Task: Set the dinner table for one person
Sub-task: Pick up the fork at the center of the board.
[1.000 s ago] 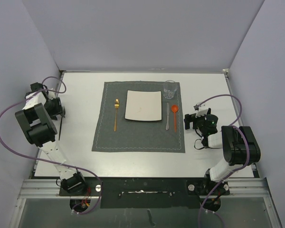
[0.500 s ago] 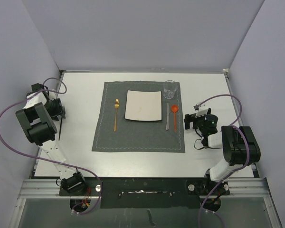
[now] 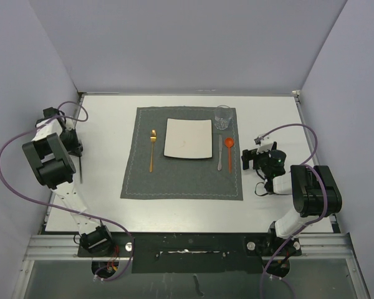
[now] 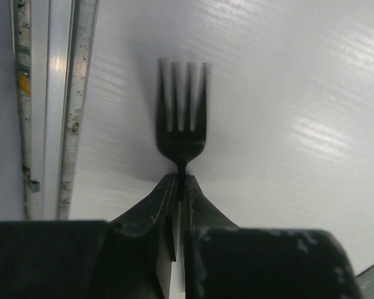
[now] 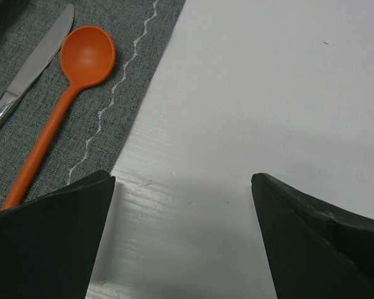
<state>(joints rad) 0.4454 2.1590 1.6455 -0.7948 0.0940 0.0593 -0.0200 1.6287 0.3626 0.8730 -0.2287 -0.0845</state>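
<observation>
A black fork lies on the white dinner table near its left metal edge, tines pointing away from my left wrist. My left gripper is shut on the fork's neck just behind the tines. From above, this gripper sits at the table's left side, with the fork showing as a thin dark line beside it. My right gripper stands open and empty over bare table, just right of the placemat; from above the right gripper is next to the orange spoon.
A square white plate sits on the dark grey placemat. Left of it lies a gold utensil. On its right are a knife and the orange spoon. A glass stands at the mat's back right corner.
My left gripper's jaws have closed onto the black fork, and the left wrist has shifted slightly. The right arm has not moved.
</observation>
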